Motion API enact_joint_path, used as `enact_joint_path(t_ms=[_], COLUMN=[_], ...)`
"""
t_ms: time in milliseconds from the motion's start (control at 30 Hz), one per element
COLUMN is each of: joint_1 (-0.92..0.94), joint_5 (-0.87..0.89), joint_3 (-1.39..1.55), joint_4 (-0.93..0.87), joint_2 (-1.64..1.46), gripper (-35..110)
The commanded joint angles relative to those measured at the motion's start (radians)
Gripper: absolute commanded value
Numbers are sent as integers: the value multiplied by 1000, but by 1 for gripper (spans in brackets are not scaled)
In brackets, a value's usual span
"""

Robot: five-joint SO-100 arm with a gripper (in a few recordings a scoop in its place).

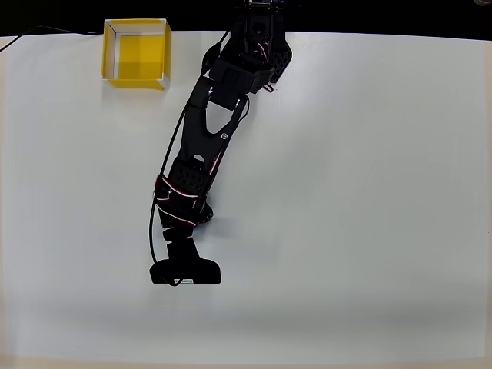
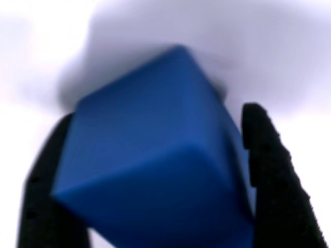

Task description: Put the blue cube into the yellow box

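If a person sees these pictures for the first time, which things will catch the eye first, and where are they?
In the wrist view, the blue cube looms large and blurred, with a black finger close on each side. In the overhead view, the black arm stretches from the top edge down over the white table, and the yellow box sits empty near the top left corner.

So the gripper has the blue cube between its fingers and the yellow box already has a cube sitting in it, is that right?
Not quite. The gripper does hold the blue cube between its fingers, as the wrist view shows. But the overhead view shows the yellow box empty, only its bare yellow floor, at the table's top edge, toward the left.
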State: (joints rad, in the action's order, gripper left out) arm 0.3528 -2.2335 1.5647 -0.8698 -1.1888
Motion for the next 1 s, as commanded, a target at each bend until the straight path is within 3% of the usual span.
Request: enact_joint_path(t_ms=[0, 367, 733, 967], joint_1=[-3, -28, -66, 54], joint_5=[29, 167, 331, 376], joint_3=[3, 43, 44, 40], joint_4=[54, 98, 109, 144], joint_2=[-137, -210, -497, -661], gripper=[21, 18, 18, 19])
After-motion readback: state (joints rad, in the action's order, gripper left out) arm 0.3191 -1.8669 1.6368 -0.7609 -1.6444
